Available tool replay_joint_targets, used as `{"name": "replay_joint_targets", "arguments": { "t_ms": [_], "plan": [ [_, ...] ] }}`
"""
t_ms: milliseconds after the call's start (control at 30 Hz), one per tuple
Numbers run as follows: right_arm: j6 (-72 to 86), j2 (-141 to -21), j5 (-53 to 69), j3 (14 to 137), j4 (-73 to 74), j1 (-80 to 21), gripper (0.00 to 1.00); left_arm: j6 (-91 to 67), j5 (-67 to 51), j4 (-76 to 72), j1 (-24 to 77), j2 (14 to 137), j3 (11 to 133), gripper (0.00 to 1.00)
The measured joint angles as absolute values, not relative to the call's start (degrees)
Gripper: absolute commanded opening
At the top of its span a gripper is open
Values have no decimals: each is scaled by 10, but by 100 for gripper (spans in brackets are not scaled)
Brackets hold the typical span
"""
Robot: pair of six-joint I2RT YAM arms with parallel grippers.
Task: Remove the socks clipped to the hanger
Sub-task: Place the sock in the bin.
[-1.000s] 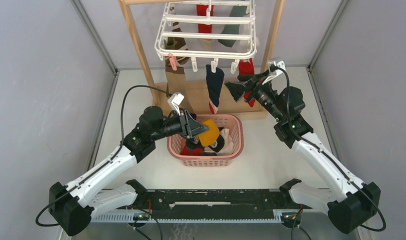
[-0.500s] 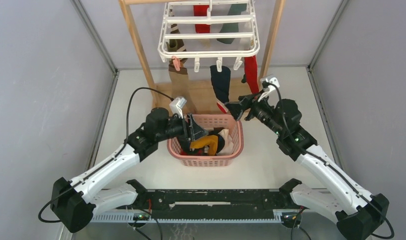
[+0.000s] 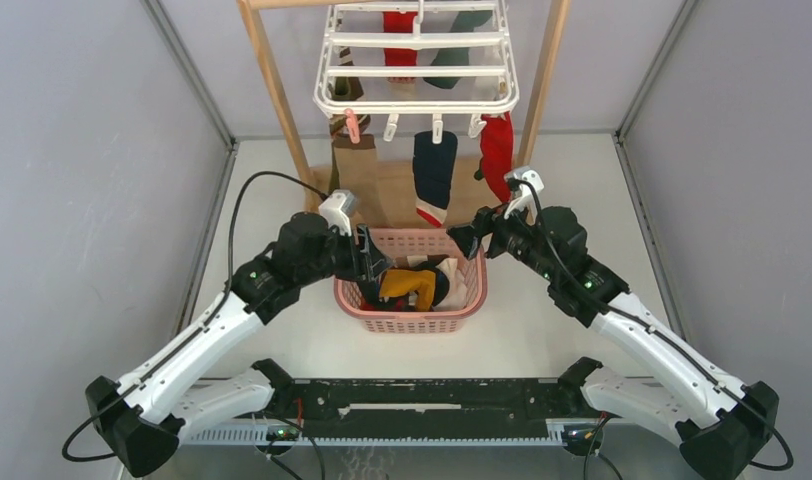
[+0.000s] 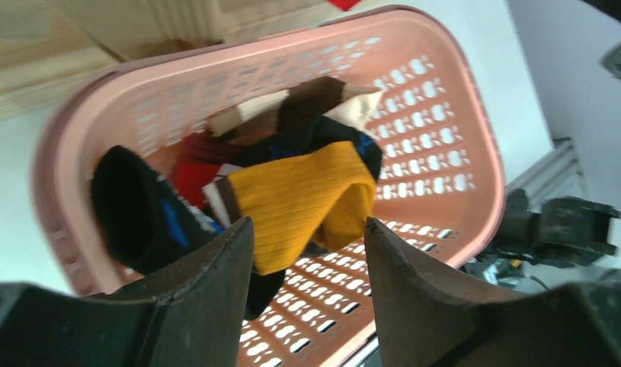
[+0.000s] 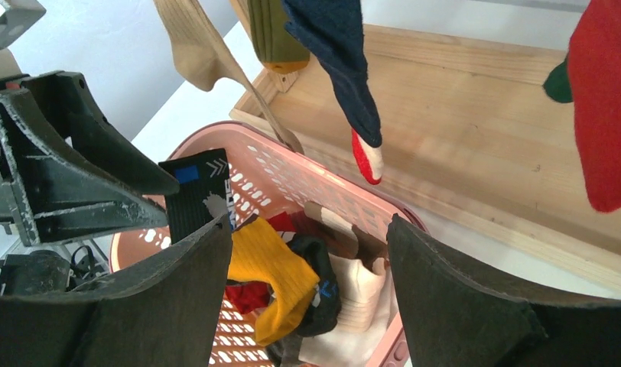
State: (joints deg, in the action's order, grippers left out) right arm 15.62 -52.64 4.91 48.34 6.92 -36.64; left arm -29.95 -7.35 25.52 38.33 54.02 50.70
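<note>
The white hanger (image 3: 417, 60) hangs at the top with socks clipped below it: a tan one (image 3: 357, 175), a navy one with a red toe (image 3: 434, 175) and a red one (image 3: 497, 150). More socks show behind its bars. My left gripper (image 3: 367, 258) is open over the left end of the pink basket (image 3: 412, 320), nothing between its fingers (image 4: 306, 223). An orange sock (image 4: 307, 183) lies loose on the pile in the basket. My right gripper (image 3: 460, 240) is open and empty at the basket's far right corner, below the navy sock (image 5: 338, 53) and the red sock (image 5: 606, 99).
The hanger hangs from a light wooden rack with slanted posts (image 3: 272, 80) and a flat base board (image 5: 476, 115) just behind the basket. Grey enclosure walls stand on both sides. The basket holds several dropped socks, among them black (image 4: 139, 206), cream (image 5: 353, 298) and red ones.
My left gripper opened and the orange sock dropped into the basket; that arm drew back left. My right gripper came down from near the hanger's clips to the basket's far right corner.
</note>
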Motion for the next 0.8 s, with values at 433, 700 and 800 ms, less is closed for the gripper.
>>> {"name": "replay_joint_targets", "arguments": {
  "t_ms": [433,700,800],
  "plan": [
    [153,-482,53,483,105,-340,82,-284,90,385,447,714,578,60],
    [156,-453,83,483,123,-236,82,-285,123,384,462,799,578,60],
    [157,-454,95,483,127,-196,82,-285,124,376,463,815,578,61]
  ]
}}
